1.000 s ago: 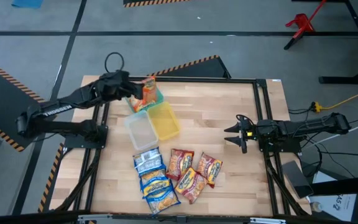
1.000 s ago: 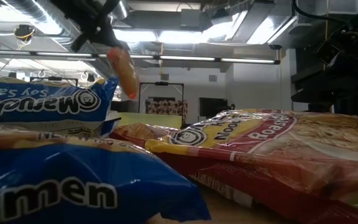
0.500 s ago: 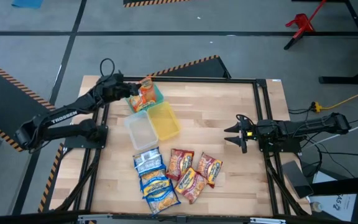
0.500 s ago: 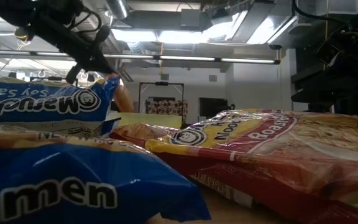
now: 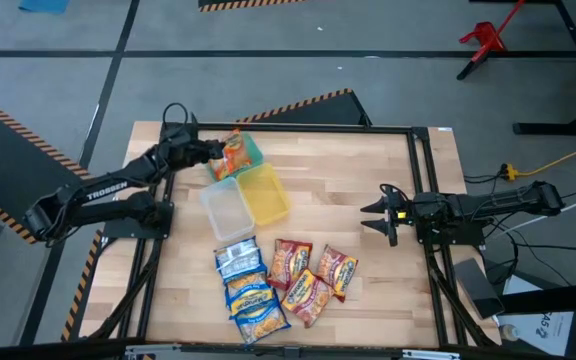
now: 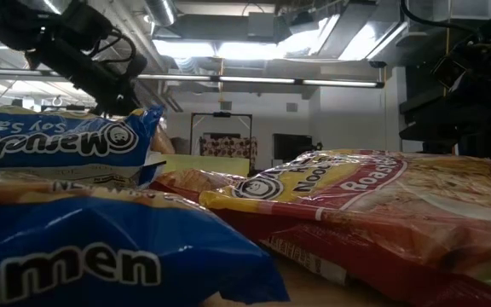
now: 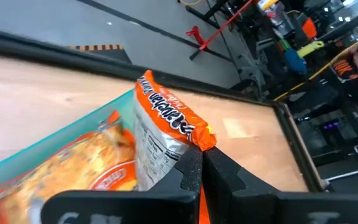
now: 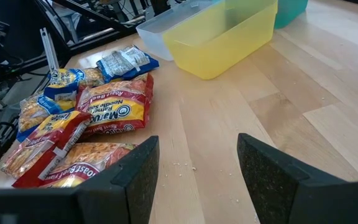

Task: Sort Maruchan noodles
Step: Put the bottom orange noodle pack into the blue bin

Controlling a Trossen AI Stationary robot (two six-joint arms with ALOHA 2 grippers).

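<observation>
My left gripper [image 5: 214,151] is shut on an orange Maruchan packet [image 5: 234,155] at the green container [image 5: 255,153], far left on the table. In the left wrist view the packet [image 7: 166,121] stands on edge over another orange packet [image 7: 73,171] lying in that container [image 7: 55,144]. Blue-and-white packets [image 5: 248,290] and red-brown packets [image 5: 310,276] lie in a loose heap near the front edge. My right gripper [image 5: 372,218] hovers open at the table's right, its fingers apart and holding nothing [image 8: 194,168]. My left gripper pinches the orange packet between its two fingers at the crimped end [image 7: 201,142] nearest the wrist. The fingers come from the table's left, slanting a little down. The packet stands on edge, its far end reaching over the green container.
A clear container [image 5: 225,211] and a yellow container [image 5: 265,194] stand side by side just in front of the green one. Bare wood [image 5: 368,170] lies between the containers and my right gripper. A black frame [image 5: 423,200] runs round the tabletop.
My left gripper has come down with the orange packet, from well above the table to the green container, and has rolled a little at the wrist. The packet has stayed in its hold. My right arm has kept still.
</observation>
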